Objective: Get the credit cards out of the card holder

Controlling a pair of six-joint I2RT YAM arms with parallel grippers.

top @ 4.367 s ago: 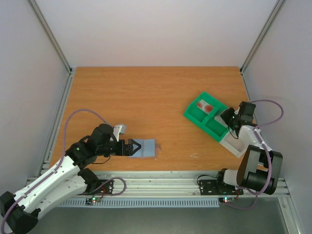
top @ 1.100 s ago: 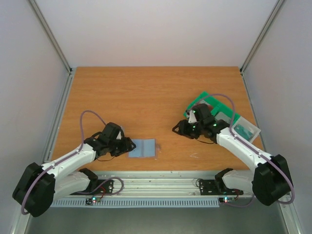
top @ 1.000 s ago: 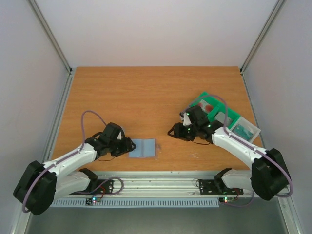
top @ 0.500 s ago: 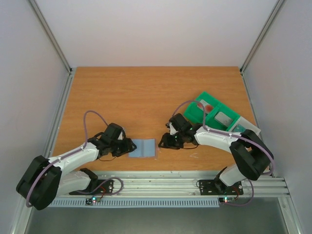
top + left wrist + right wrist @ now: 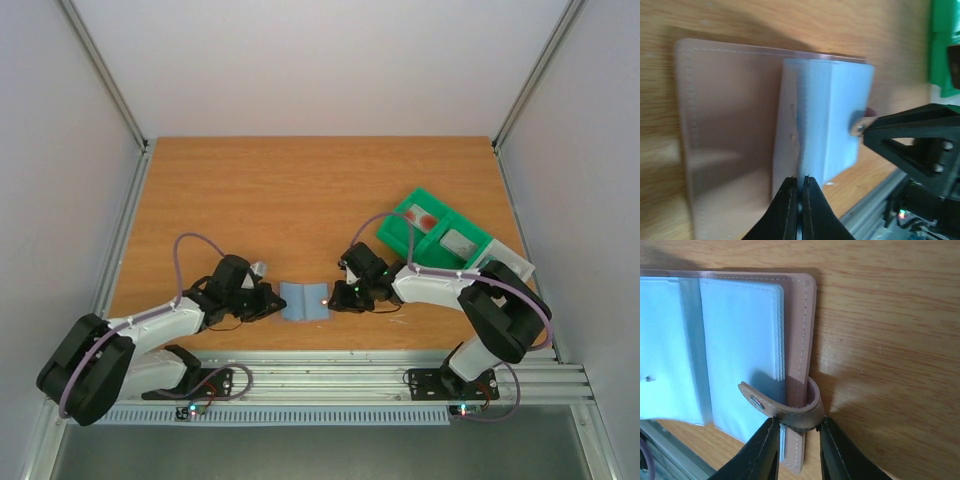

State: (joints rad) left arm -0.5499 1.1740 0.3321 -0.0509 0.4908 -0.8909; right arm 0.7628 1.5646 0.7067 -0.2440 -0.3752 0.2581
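Both arms on my feed look alike: the left arm (image 5: 150, 325) and the right arm (image 5: 440, 285) wear white shells over fat black joints. A lavender cable (image 5: 190, 245) loops off each one. Each sits on a black base plate (image 5: 205, 385) with a tiny red and green light beside it. The left tool (image 5: 799, 182) has slim black fingers. The right tool (image 5: 338, 297) is black too, with triangular cut-outs and small screws.

Overhead; two close-ups of card holder (image 5: 305, 301)
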